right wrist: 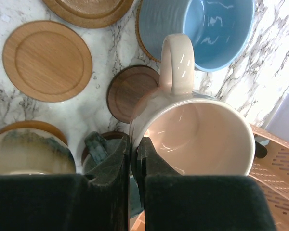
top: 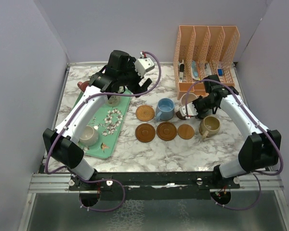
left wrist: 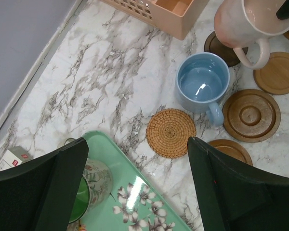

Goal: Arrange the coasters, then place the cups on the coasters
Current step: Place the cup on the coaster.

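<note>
We're over the white marble table (top: 135, 149), w/ the mint-green floral tray (left wrist: 116, 163) on the L. L claw (left wrist: 138, 144) hangs above the tray's far end, jaws wide, nothing btwn them. R claw (right wrist: 134, 144) is clamped on the rim of the pale pink ceramic mug (right wrist: 197, 130), over a dark brown round coaster (right wrist: 127, 91); contact there, can't tell. The glossy blue mug (left wrist: 202, 82) sits just beside the woven rattan coaster (left wrist: 171, 132).
</note>
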You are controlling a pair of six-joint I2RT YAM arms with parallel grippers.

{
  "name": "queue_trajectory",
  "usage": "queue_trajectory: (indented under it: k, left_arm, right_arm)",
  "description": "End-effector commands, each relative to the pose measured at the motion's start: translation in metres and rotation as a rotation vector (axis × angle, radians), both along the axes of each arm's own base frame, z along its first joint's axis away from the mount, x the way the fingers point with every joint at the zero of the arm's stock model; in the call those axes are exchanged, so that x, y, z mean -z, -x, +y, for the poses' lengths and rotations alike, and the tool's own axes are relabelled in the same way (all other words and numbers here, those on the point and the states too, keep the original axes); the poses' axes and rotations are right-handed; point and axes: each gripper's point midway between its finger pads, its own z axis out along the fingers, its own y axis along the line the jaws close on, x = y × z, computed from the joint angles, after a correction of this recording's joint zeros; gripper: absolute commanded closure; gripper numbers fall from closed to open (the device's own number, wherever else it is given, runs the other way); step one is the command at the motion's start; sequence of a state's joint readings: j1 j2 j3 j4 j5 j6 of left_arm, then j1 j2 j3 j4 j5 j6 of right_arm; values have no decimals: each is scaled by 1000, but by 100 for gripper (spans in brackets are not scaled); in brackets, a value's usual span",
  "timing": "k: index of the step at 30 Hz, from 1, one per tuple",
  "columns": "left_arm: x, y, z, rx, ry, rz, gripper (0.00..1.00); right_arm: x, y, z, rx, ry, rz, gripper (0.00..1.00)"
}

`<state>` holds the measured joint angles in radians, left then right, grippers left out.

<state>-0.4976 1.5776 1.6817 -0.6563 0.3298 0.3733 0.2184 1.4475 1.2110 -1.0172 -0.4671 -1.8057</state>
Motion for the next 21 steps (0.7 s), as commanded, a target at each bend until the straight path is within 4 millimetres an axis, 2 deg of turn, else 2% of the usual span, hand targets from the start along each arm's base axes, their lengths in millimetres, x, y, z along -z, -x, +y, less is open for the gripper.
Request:
queue_trajectory:
  k: [1,12,21]
  left_arm:
    - [-13,-4,5,-6,16,-59,13]
    - [-7,-6,4,4,14,-45,13]
    - [0,-4,0,29,15,-25,14]
  right_arm:
    - [-20,-17,7,-114,-49,-56,99]
    - [2,-15,-1,-162,-13,21,99]
    - [14,-14,2,-191,-21,68,99]
